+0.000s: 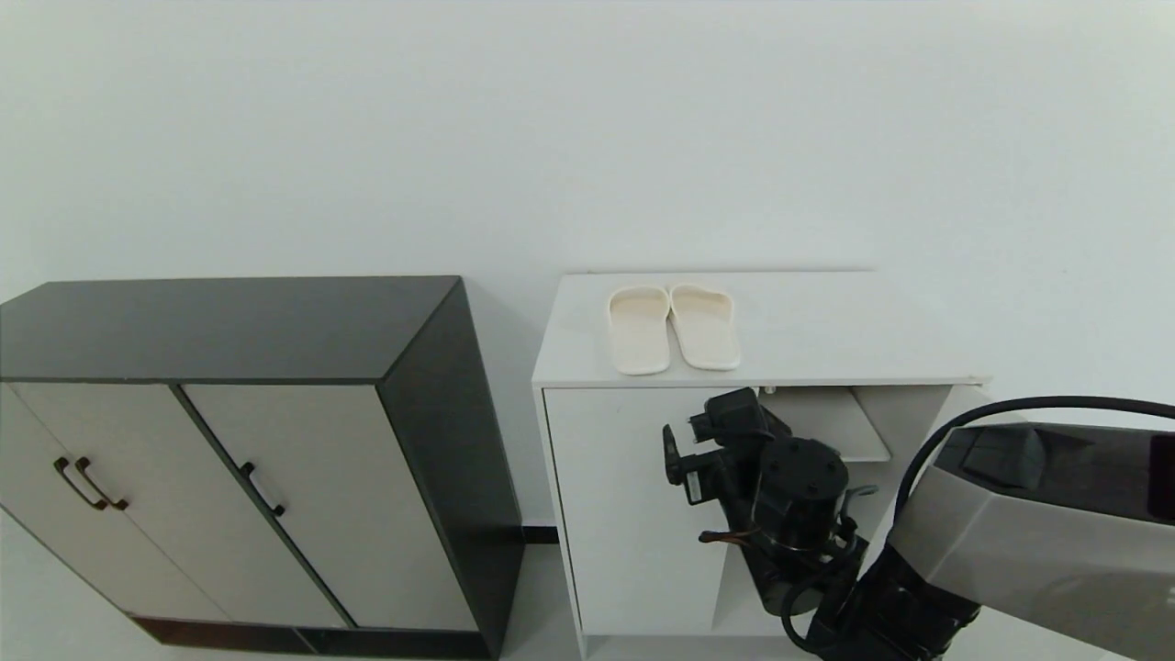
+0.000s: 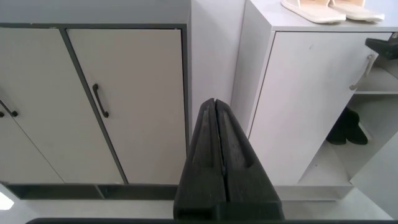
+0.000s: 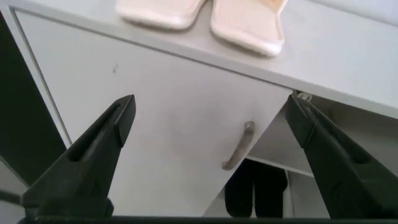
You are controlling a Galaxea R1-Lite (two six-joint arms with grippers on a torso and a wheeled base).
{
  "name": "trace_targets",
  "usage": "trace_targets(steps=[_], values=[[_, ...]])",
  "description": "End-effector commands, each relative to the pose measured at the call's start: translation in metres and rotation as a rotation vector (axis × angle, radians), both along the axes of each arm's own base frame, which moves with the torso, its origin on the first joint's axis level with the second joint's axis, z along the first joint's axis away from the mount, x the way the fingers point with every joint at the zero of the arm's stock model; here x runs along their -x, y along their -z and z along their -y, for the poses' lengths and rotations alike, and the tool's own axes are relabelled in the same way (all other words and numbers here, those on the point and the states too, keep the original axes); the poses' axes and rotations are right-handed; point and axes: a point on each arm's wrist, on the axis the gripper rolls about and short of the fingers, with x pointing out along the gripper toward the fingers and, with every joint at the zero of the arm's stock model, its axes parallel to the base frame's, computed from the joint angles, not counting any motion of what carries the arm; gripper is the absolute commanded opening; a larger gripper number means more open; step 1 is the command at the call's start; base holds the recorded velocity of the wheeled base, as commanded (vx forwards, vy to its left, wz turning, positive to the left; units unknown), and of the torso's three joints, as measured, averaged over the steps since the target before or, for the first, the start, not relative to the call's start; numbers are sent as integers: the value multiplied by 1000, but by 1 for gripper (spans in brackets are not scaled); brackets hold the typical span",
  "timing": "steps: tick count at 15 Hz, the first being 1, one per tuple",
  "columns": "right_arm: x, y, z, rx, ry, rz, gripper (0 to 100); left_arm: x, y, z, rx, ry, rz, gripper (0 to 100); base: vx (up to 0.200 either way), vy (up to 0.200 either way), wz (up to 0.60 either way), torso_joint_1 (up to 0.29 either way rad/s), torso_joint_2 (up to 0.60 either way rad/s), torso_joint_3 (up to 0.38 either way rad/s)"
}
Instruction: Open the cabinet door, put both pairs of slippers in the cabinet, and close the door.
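Note:
A pair of cream slippers (image 1: pixel 702 326) (image 2: pixel 320 9) (image 3: pixel 245 22) lies on top of the white cabinet (image 1: pixel 826 330). The cabinet's right half stands open, showing a shelf (image 1: pixel 826 422). A dark pair of slippers (image 2: pixel 347 127) (image 3: pixel 255 193) stands inside on the bottom. The left door (image 1: pixel 624 514) is closed, and its metal handle (image 3: pixel 239 146) (image 2: pixel 362 71) is at its inner edge. My right gripper (image 1: pixel 711 436) (image 3: pixel 210 106) is open in front of that handle, not touching it. Further left and lower, my left gripper (image 2: pixel 216 109) is shut with nothing in it.
A dark cabinet (image 1: pixel 229 330) with beige doors (image 2: pixel 124 99) and dark handles stands left of the white one, a narrow gap between them. A plain wall rises behind both. The opened right door (image 1: pixel 968 404) juts out at the right.

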Motion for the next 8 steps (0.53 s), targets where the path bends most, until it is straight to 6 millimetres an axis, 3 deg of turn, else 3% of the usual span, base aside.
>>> trace_targets(steps=[1, 5, 8], values=[[-1, -19, -1, -7, 3, 6, 100, 0, 0, 0, -2, 0, -1, 0, 0, 0, 0, 0, 0, 0], [11, -85, -1, -105, -15, -158, 100, 0, 0, 0, -3, 3, -1, 0, 0, 0, 0, 0, 0, 0], [8, -112, -8, -186, -5, -249, 100, 0, 0, 0, -6, 3, -1, 0, 0, 0, 0, 0, 0, 0]])
